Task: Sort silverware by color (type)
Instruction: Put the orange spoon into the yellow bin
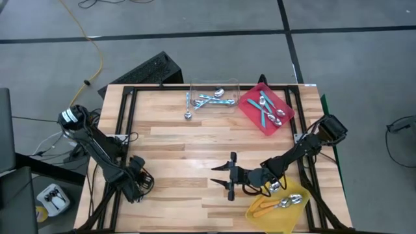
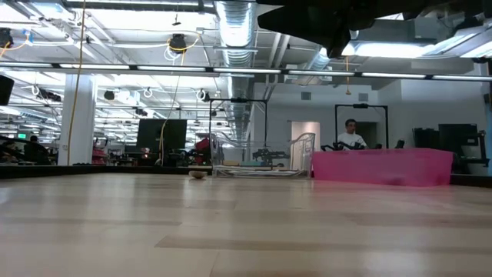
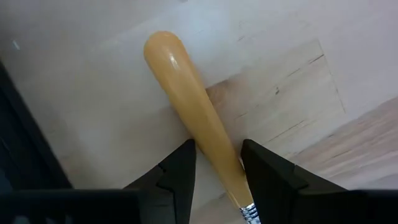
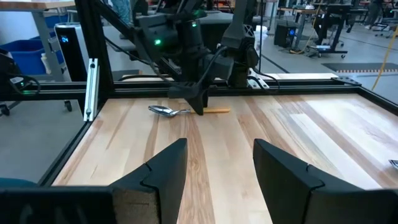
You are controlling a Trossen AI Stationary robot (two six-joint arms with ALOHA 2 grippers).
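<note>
The wooden table carries three trays, and the yellow tray at the near edge is your reference: it already holds orange-handled spoons. The red tray and the clear tray sit well beyond it at the far edge, each with blue-green spoons inside.

Your right gripper hangs just beside the yellow tray, on the side facing the left arm, with its fingers spread and nothing between them.

Your left gripper is well apart from the yellow tray, down by the opposite end of the near edge. It is still part open around the orange spoon, with one finger on each side of the handle. The spoon looks to be lying flat on the wood.

Expect this spoon to be light and stiff. Its smooth, tapered plastic handle will likely slip or pivot in the fingers. Grip it near the metal neck, close to the heavier bowl, so it does not tip.
</note>
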